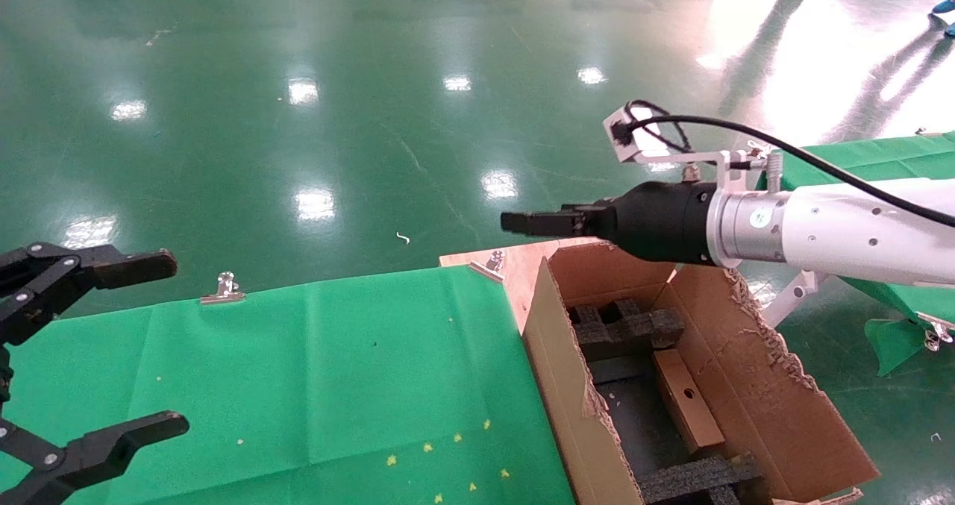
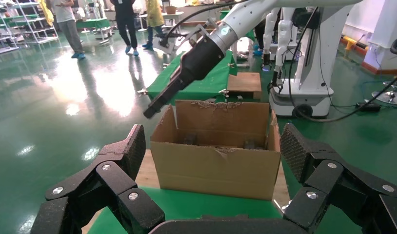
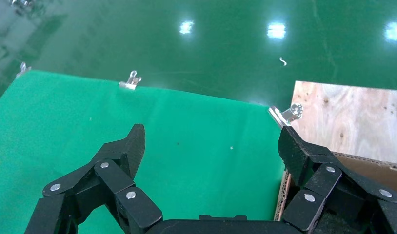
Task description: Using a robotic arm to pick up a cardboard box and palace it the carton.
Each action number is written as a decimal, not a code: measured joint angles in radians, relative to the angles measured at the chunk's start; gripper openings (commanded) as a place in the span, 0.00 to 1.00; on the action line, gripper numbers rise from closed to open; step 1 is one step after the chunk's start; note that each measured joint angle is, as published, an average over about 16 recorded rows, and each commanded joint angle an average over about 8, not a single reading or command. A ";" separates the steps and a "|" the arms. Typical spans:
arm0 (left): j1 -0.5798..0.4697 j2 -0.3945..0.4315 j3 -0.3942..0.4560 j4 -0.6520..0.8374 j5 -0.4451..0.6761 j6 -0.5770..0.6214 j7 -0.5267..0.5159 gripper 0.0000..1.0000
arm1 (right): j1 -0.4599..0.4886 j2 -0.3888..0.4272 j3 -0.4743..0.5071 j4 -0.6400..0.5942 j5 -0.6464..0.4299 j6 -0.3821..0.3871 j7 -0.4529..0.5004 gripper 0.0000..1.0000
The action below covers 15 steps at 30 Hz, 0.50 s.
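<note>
The carton point(image 1: 556, 374) stands open at the right end of the green table, with black foam inserts point(image 1: 627, 326) inside. The small cardboard box point(image 1: 686, 400), with its round hole up, lies in the carton between the inserts, leaning along the right wall. My right robotic arm point(image 1: 835, 229) reaches in from the right. Its gripper point(image 1: 515, 223) hovers above the carton's far left corner, open and empty point(image 3: 212, 139). My left gripper point(image 1: 171, 341) is open and empty over the table's left end, facing the carton point(image 2: 216, 165). The right arm also shows in the left wrist view point(image 2: 206, 48).
A green cloth point(image 1: 336, 371) covers the table, held by metal clips point(image 1: 224, 289). A bare wooden board point(image 1: 522, 266) lies under the carton. A second green table point(image 1: 880, 162) stands behind the right arm. People and other robots point(image 2: 304, 48) stand far off.
</note>
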 measured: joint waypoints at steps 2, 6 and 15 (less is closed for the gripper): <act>0.000 0.000 0.000 0.000 0.000 0.000 0.000 1.00 | -0.021 -0.005 0.037 -0.003 0.024 -0.032 -0.045 1.00; 0.000 0.000 0.000 0.000 0.000 0.000 0.000 1.00 | -0.063 -0.016 0.112 -0.009 0.074 -0.098 -0.136 1.00; 0.000 0.000 0.000 0.000 0.000 0.000 0.000 1.00 | -0.157 -0.041 0.281 -0.023 0.186 -0.245 -0.341 1.00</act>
